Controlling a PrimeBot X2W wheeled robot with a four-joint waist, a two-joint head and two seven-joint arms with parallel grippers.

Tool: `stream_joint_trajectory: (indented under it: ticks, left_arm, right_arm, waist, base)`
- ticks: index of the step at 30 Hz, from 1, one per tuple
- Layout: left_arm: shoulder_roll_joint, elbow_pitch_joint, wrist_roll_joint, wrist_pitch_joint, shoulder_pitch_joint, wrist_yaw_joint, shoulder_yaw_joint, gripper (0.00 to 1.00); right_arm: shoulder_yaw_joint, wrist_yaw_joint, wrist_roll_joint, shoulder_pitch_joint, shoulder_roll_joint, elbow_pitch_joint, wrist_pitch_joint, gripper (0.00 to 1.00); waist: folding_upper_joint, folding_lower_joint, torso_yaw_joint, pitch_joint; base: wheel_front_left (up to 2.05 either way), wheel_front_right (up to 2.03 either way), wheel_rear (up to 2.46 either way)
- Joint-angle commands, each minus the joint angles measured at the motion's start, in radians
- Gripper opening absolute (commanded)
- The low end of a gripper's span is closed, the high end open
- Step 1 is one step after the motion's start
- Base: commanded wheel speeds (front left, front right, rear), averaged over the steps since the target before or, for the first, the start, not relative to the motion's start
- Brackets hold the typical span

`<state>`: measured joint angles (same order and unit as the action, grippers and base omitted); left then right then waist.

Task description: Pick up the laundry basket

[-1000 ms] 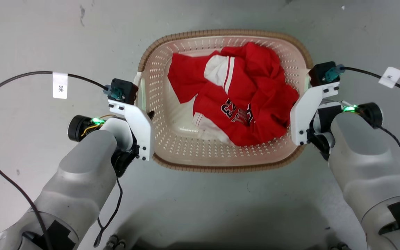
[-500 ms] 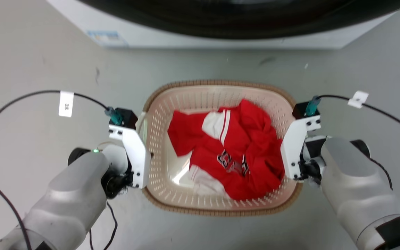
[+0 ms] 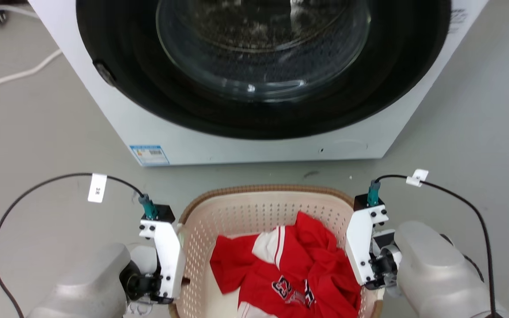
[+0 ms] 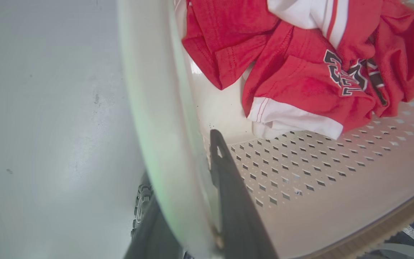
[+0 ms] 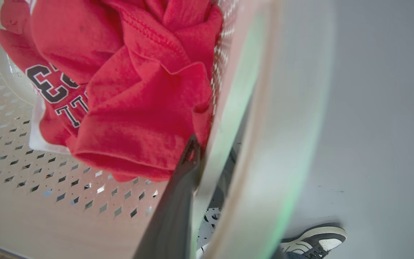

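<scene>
Left tool (image 4: 180,169) and right tool (image 5: 214,147) each clamped on a side handle of laundry basket (image 3: 254,192) in front of washing machine (image 3: 254,145); uneven lift could tilt it, grip may slip

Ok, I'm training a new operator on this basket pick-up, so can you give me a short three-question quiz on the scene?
1. True or false: the laundry basket holds a red and white garment.
2. What stands beyond the basket in the head view? A) washing machine B) chair C) shelf
3. Fill in: in the left wrist view, the left jaws have one finger inside the basket's wall and one ____ it.
Key: 1 true; 2 A; 3 outside.
</scene>
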<state>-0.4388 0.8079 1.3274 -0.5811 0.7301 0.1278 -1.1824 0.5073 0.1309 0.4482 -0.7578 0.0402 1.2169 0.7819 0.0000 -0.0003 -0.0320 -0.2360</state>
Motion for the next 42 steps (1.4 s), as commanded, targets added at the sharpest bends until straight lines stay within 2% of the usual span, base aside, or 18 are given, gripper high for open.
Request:
stream_joint_trajectory:
  ticks: [1,20,42]
  left_arm:
    - [-0.022,0.004,0.011,-0.021,-0.018,0.004,-0.008,0.0]
    - [-0.03,0.024,0.088,-0.158,-0.076,0.004,-0.045,0.0]
    - [-0.006,0.07,0.133,-0.2,-0.048,0.004,-0.029,0.0]
  right_arm:
    - [0.02,0.0,0.008,0.023,0.018,-0.008,0.022,0.0]
    - [0.131,0.001,0.12,0.067,0.015,-0.073,0.135,0.0]
    - [0.163,0.001,0.172,0.07,0.016,-0.026,0.105,0.0]
  waist:
    - [0.0,0.0003,-0.015,0.065]
    - [0.0,0.0003,-0.016,0.224]
    - [0.0,0.0003,-0.006,0.244]
  base:
    - [0.0,0.0,0.0]
    - [0.0,0.0,0.0]
    - [0.0,0.0,0.0]
